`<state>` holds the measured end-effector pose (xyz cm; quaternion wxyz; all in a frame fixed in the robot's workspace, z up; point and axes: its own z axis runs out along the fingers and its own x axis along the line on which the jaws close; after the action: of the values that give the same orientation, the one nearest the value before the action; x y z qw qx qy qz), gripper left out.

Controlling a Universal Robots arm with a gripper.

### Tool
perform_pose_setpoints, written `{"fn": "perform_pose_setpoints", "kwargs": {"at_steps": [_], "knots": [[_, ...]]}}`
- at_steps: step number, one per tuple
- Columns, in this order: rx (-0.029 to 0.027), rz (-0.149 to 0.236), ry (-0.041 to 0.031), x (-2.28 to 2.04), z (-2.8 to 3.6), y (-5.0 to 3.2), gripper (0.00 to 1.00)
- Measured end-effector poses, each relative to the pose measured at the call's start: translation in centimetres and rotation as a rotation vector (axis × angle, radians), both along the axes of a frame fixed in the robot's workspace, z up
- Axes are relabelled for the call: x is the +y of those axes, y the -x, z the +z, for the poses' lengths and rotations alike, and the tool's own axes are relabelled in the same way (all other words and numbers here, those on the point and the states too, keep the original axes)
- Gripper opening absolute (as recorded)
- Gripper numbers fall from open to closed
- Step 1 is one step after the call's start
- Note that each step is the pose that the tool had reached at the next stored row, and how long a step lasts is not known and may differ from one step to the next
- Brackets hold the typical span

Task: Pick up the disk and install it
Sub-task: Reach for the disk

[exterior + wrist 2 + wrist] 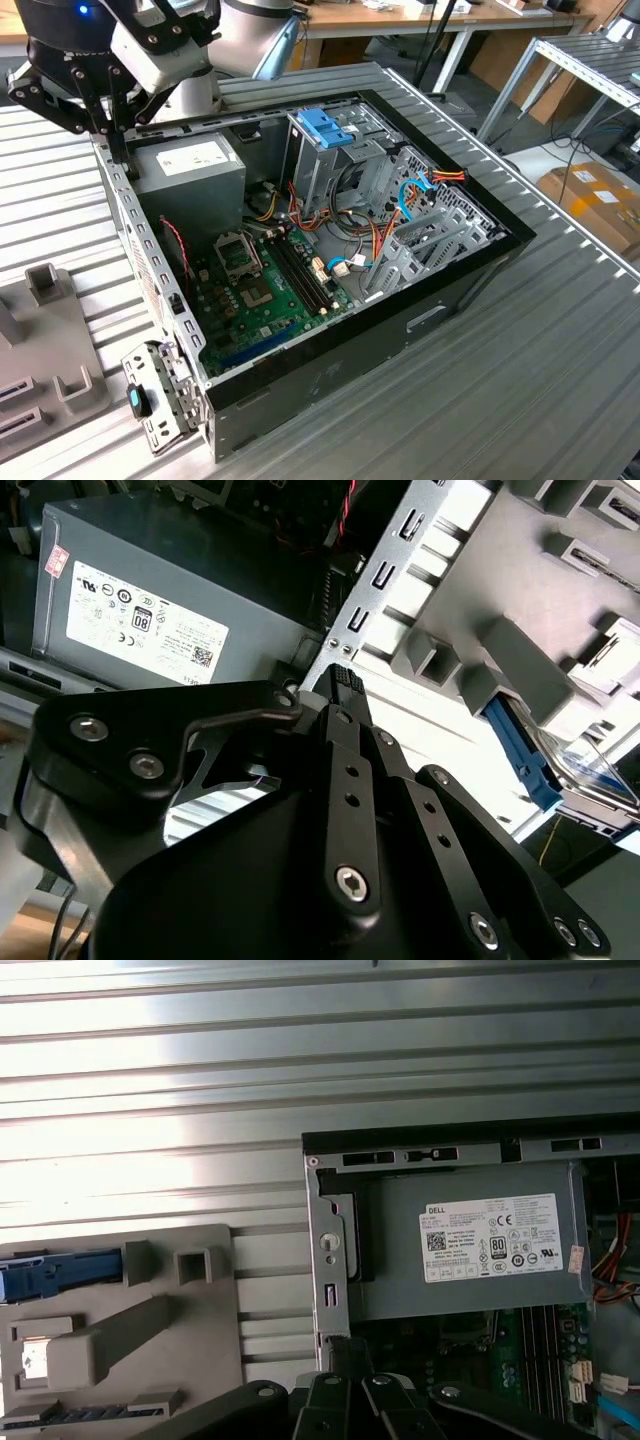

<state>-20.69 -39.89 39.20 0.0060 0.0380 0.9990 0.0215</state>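
Note:
The disk [62,1270] lies in a slot of a grey fixture [200,1360] beside the open computer case [400,320]. In the first wrist view its light-blue rail shows. The second wrist view shows the disk's blue end tab [520,755] and a bit of grey metal behind it. My gripper [112,135] hangs over the case's rear wall, by the power supply [190,165], well apart from the disk. In both wrist views the black fingertips [342,680] [350,1350] sit together with nothing between them.
A tall metal drive cage with a blue plastic top [325,135] stands inside the case, among cables and the motherboard [265,290]. The grey fixture [45,320] sits at the exterior view's left on the ribbed metal table [520,380]. A detached bracket [160,395] leans at the case's near corner.

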Motion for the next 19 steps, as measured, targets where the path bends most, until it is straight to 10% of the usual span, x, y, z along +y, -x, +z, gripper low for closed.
{"fn": "perform_pose_setpoints", "kwargs": {"at_steps": [19], "knots": [[0.0000, 0.000, 0.0000, 0.00, -0.03, 2.56, 0.11]]}}
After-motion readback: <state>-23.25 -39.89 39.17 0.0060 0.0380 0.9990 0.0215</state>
